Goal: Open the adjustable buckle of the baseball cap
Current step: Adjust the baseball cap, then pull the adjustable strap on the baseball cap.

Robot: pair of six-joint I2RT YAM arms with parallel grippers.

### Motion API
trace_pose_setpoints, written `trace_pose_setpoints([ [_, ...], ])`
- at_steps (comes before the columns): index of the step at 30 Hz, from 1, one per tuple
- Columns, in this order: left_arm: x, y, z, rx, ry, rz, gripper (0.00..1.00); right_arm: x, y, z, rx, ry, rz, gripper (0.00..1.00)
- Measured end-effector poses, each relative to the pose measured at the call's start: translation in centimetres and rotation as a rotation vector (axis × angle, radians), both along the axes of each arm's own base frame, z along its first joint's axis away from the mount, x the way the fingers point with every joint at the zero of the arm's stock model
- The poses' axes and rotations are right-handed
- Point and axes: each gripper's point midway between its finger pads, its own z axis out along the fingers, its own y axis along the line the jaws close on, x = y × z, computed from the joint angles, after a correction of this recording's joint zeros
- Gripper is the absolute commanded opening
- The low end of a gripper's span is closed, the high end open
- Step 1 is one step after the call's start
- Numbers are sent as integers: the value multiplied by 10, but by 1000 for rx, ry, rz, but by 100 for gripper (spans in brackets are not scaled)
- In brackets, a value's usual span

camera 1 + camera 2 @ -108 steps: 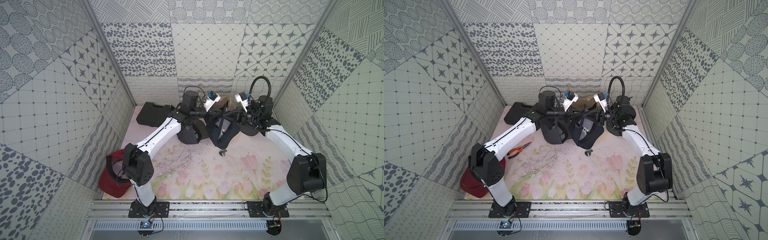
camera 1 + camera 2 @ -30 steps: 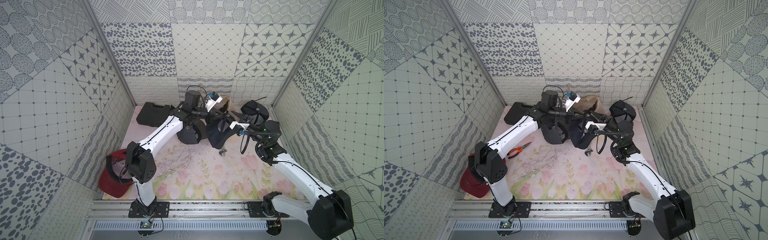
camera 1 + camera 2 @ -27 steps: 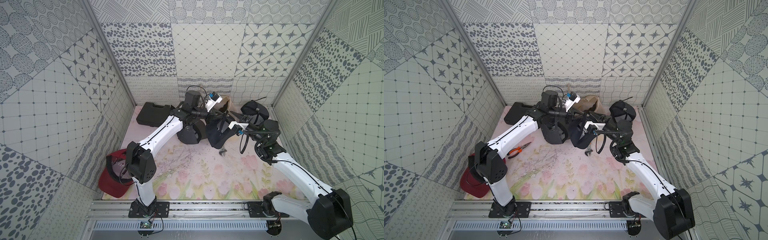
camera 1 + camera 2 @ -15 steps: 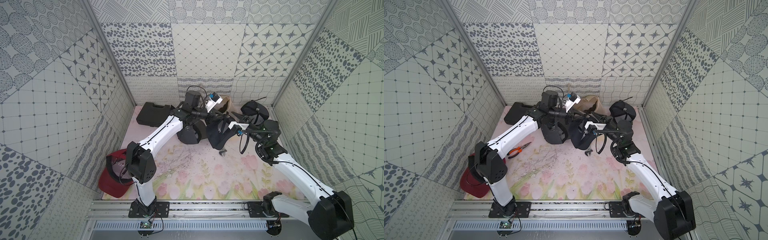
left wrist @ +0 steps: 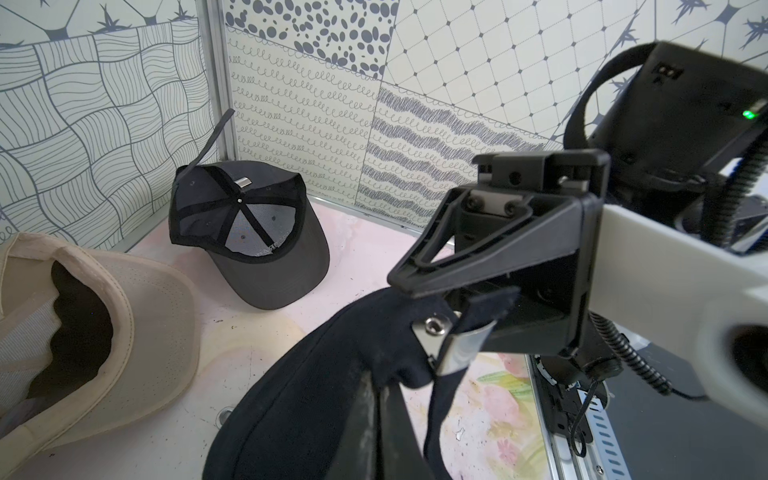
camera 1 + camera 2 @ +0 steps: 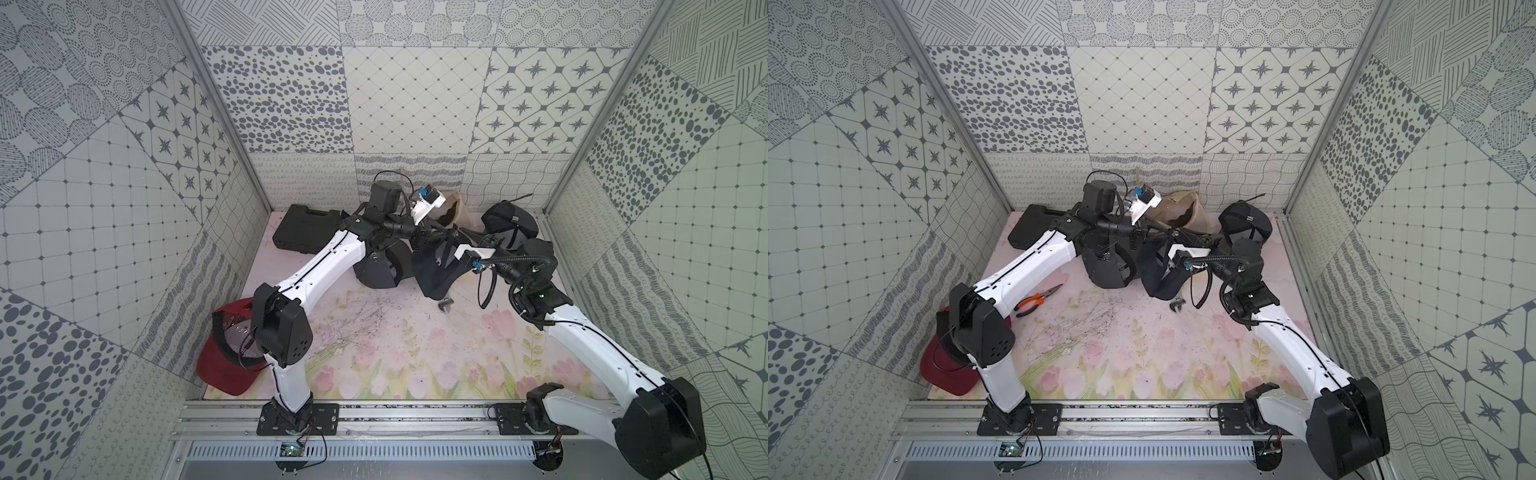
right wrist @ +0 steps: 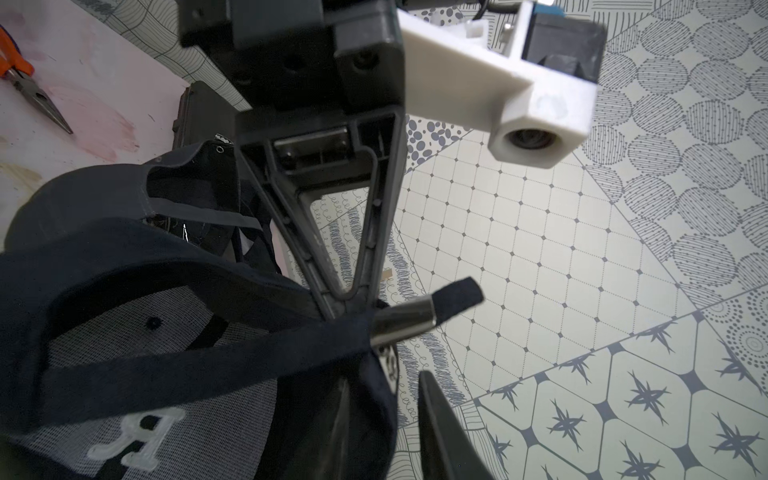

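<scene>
Left hand (image 7: 343, 307) clamps strap (image 7: 208, 361) of cap (image 7: 104, 257); buckle (image 7: 401, 326) just beside.

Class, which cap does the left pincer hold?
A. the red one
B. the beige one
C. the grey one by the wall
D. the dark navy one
D: the left pincer is shut on the strap of the dark navy fabric cap, beside its silver metal buckle.
</scene>
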Motion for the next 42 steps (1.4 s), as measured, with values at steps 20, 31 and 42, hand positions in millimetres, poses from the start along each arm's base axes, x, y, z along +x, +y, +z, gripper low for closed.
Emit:
trace_pose_setpoints([
  [20,-5,-6,-2,8,20,-40,26,-5,8,9,31,7,55,0],
  [31,0,14,-1,-2,124,29,44,4,4,4,31,18,9,0],
  [42,-2,26,5,-75,233,67,36,14,-2,1,88,85,-23,0],
])
